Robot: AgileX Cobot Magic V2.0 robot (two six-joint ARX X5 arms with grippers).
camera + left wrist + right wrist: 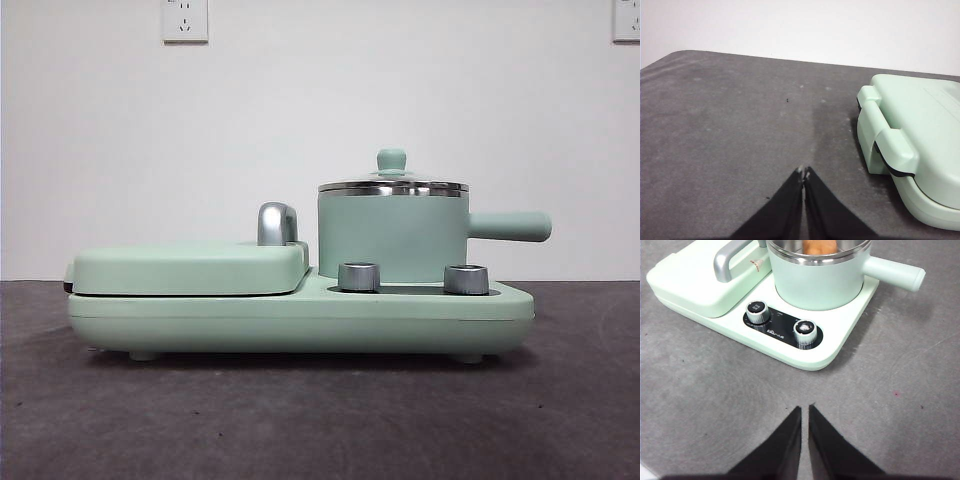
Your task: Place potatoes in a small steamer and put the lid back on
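Above bare bench (900,405), my right end effector (805,409) hangs pinched nearly shut and empty; the left end effector (803,171) likewise, beside the griddle (920,145). I see the potato (820,246) inside the small steamer (392,238), glass lid (392,186) seated. Lid's rigid, breakable, slick; I'd take its knob (391,159).

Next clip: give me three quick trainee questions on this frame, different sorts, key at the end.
1. True or false: the lid sits on the steamer.
2. What lies inside the steamer? A) potato B) nothing C) spoon
3. Fill in: both the left gripper and the right gripper are ____ the appliance, holding nothing.

Key: 1 true. 2 A, the potato shows through the glass. 3 away from.
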